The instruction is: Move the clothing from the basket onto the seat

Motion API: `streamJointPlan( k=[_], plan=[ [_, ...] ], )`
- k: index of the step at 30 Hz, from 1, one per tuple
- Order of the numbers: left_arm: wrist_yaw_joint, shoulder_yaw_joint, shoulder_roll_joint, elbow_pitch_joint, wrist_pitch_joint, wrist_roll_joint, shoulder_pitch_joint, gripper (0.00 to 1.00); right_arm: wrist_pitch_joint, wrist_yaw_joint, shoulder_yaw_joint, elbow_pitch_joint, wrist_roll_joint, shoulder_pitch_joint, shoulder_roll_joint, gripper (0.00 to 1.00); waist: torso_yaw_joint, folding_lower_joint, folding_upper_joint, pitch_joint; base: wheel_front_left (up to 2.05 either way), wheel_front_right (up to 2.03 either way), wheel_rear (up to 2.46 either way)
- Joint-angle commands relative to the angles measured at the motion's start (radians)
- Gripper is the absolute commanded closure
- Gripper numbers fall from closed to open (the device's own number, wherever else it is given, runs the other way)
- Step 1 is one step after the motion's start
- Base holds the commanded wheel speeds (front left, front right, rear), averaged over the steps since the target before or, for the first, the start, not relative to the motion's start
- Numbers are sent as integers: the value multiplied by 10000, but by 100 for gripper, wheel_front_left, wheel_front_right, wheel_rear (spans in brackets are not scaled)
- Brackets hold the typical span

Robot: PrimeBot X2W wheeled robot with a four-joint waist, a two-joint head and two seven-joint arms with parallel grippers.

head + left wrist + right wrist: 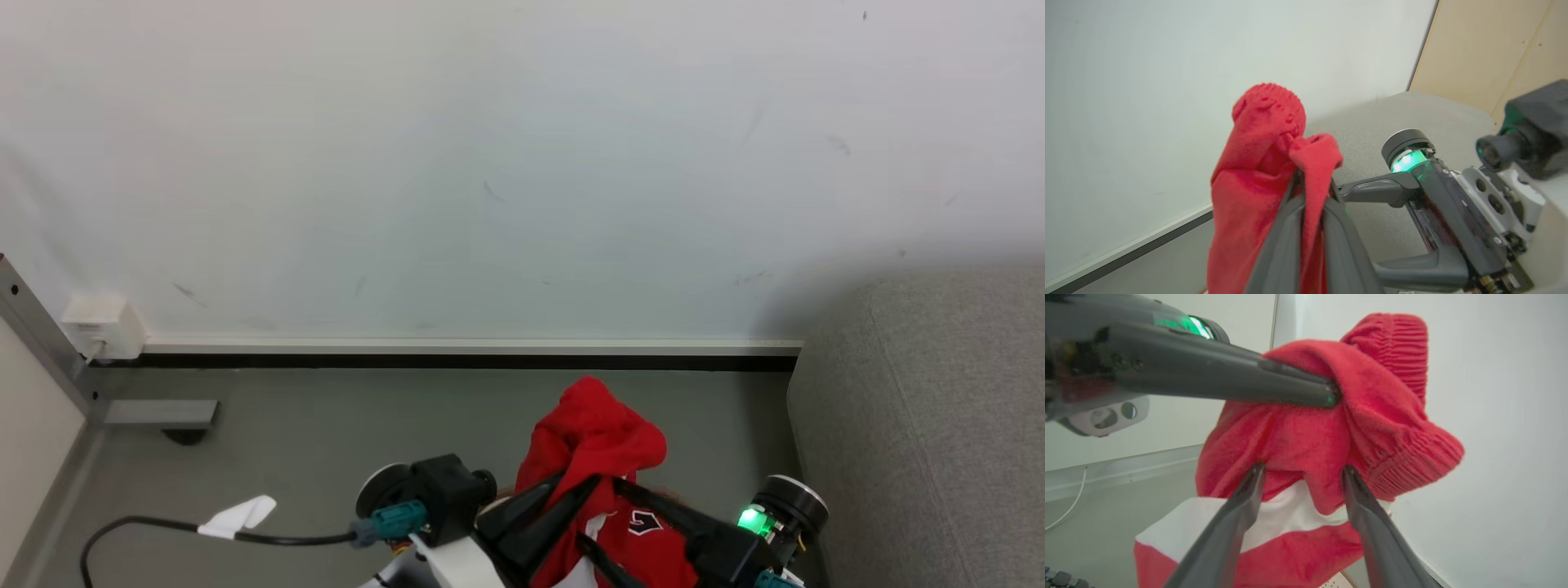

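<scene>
The clothing (596, 441) is a bright red bundle held up above the floor, with a ribbed knit edge on top, a white stripe (1274, 514) and a black numeral (645, 523) lower down. My left gripper (584, 483) is shut on an upper fold of it, its fingers pinching the cloth (1310, 192). My right gripper (1303, 470) is open, its fingertips set against the bundle just below the left gripper's tip (1331, 396). The grey seat (939, 425) stands to the right. A sliver of the perforated basket (1334, 582) shows under the cloth.
A pale wall with a skirting board (465, 347) runs across ahead. A white socket box (102, 327) and a metal table leg (49, 343) stand at the left. A black cable with a white tag (237, 516) hangs from my left gripper's camera above the grey floor.
</scene>
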Motion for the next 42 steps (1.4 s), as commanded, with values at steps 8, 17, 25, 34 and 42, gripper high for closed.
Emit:
streamJointPlan(
  k=[8, 17, 25, 34, 42],
  plan=[
    [-156, -157, 14, -30, 137, -288, 8, 100, -299, -21, -202, 400, 366, -66, 296, 100, -20, 0, -1, -6, 0, 0, 0],
    [192, -85, 114, 414, -283, 125, -11, 0, -390, -23, -743, 462, 838, 222, 166, 100, -270, 0, -1, 33, 0, 0, 0],
    [398, -112, 56, 819, -711, 431, 9, 0, -452, -21, -1781, 253, 695, 471, -115, 100, -1191, 0, -1, 214, 0, 0, 0],
    [414, -201, -74, 1053, -946, 578, -116, 0, -305, -21, -3307, -388, 293, 816, -447, 100, -2783, 0, -1, 408, 0, 0, 0],
    [391, -323, -256, 1138, -1054, 600, -271, 0, -12, -21, -4655, -1102, 66, 1358, -501, 100, -3632, 0, -1, 625, 0, 0, 0]
  ],
)
